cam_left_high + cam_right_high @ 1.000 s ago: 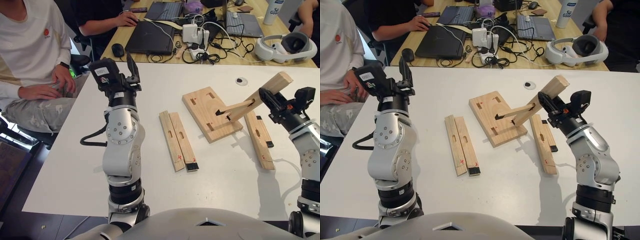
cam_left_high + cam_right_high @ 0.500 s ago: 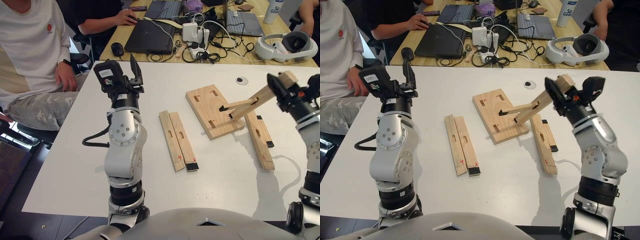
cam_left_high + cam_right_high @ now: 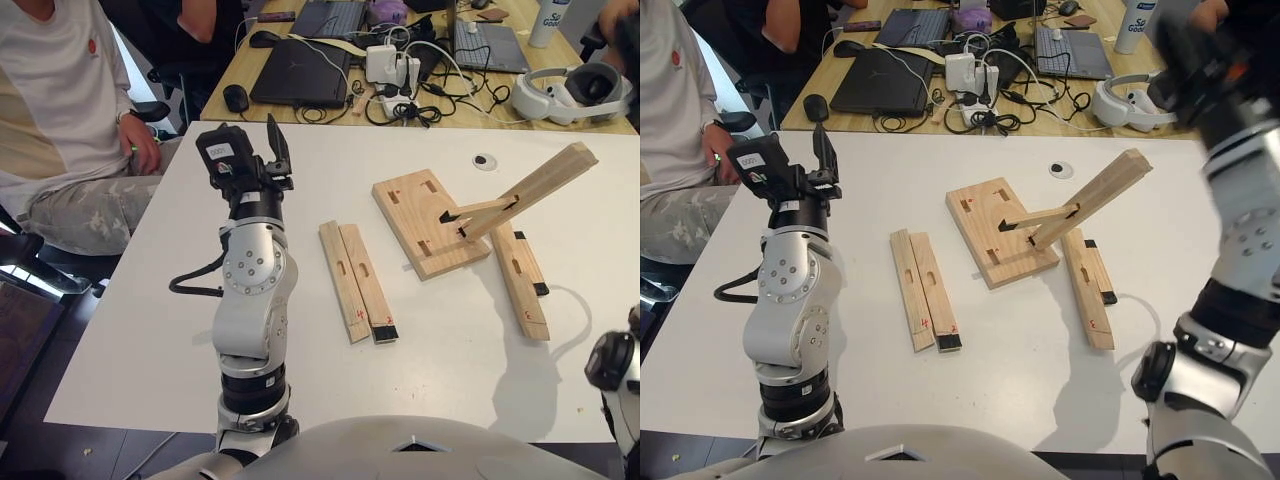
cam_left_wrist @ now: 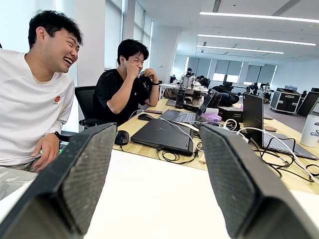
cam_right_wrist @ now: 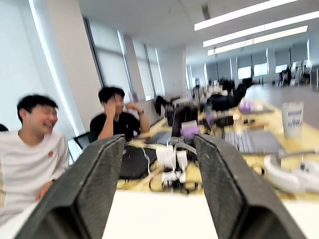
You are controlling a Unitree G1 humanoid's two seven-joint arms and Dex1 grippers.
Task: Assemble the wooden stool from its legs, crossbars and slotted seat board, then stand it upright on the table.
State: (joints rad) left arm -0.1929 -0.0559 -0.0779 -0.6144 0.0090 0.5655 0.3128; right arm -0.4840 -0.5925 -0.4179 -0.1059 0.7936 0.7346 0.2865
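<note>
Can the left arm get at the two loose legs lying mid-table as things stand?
Probably yes: the legs lie flat beside the left arm with nothing over them, and its tool is open and empty.

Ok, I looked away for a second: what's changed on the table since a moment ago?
The right gripper let go of the leg and swung up and away; it is open, empty. The leg stayed propped at a tilt, its crossbar in the air above the seat board. The left gripper stayed raised and open; the flat pieces kept still.
</note>
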